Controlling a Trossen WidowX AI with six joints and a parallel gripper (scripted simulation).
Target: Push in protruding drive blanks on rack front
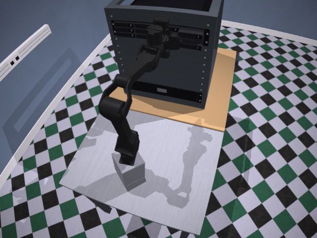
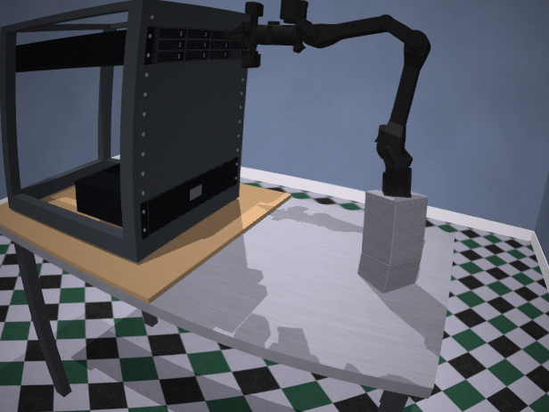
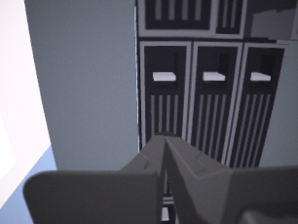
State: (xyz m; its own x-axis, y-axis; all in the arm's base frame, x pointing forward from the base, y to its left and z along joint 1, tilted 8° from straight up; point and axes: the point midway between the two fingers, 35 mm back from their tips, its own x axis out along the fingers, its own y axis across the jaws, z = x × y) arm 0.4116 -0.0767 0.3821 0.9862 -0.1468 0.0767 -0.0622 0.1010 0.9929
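Note:
The dark rack (image 1: 159, 69) (image 2: 192, 111) stands upright. Its drive blanks fill a band of three rows near the top of the front. In the top view, a blank at the upper right (image 1: 191, 34) stands out from its neighbours; its end also shows large at the top of the wrist view (image 3: 177, 17). Three blanks beside one another in the wrist view, left (image 3: 166, 58), middle (image 3: 210, 58) and right (image 3: 263, 58), look level. My gripper (image 2: 229, 34) (image 3: 164, 138) is shut and empty, its tips over the left one of these. Whether they touch it is unclear. The arm hides some blanks in the top view.
The rack stands on an orange-brown board (image 1: 221, 103) (image 2: 151, 285) on the grey table (image 1: 159, 144) (image 2: 312, 276). A black panel with a light label (image 1: 162, 90) (image 2: 195, 192) is low on the rack front. The arm's grey pedestal (image 1: 134, 175) (image 2: 392, 236) stands before the rack.

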